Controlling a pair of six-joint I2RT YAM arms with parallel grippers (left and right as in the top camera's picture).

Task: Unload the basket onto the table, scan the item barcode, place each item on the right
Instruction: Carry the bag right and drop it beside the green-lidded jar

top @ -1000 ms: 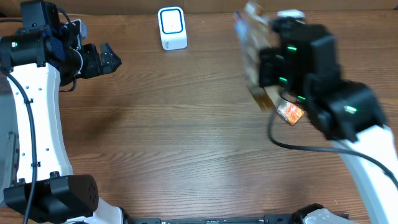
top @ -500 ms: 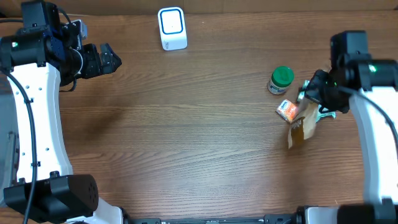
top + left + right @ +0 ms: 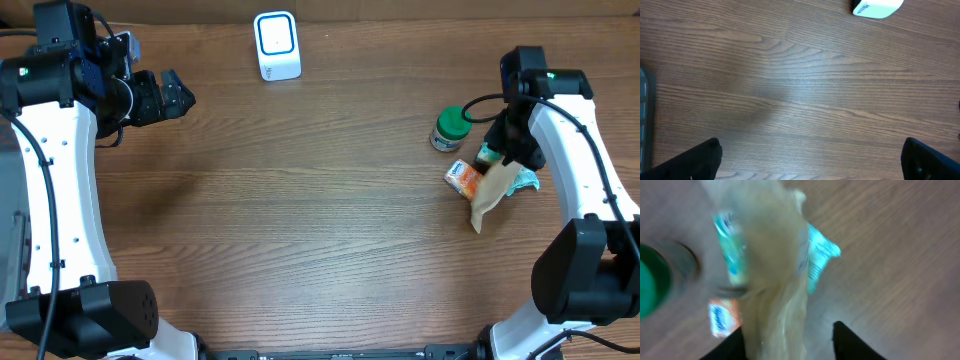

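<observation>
Overhead view: a brown wood-grain bench (image 3: 300, 230) fills the frame, with a white-and-black left arm (image 3: 60, 200) along its left edge and a matching right arm (image 3: 582, 170) along its right edge.

The left pincer (image 3: 185, 95) is near the far left corner, well apart from every item. In the left wrist view its two dark fingertips (image 3: 700, 157) sit at opposite bottom corners, spread wide with only bare bench between them.

The right pincer (image 3: 497, 160) hangs over a small cluster of goods at the right side. The largest of these is a tan crinkled pouch (image 3: 489, 197), still above the bench at a slant and pointing toward the near edge. In the blurred right wrist view, the pouch (image 3: 772, 285) runs down between the dark fingers (image 3: 855, 342). The jaws are parted, with a clear gap on one side. On the other side the blur hides whether a finger touches the pouch.

A white box-shaped barcode scanner (image 3: 277, 45) stands at the far edge, well apart from the pouch.

A small jar with a green lid (image 3: 452, 127) stands just beside the cluster. A teal packet (image 3: 524, 181) lies partly under the pouch, and a small orange packet (image 3: 462, 178) lies toward the pouch's other side.
</observation>
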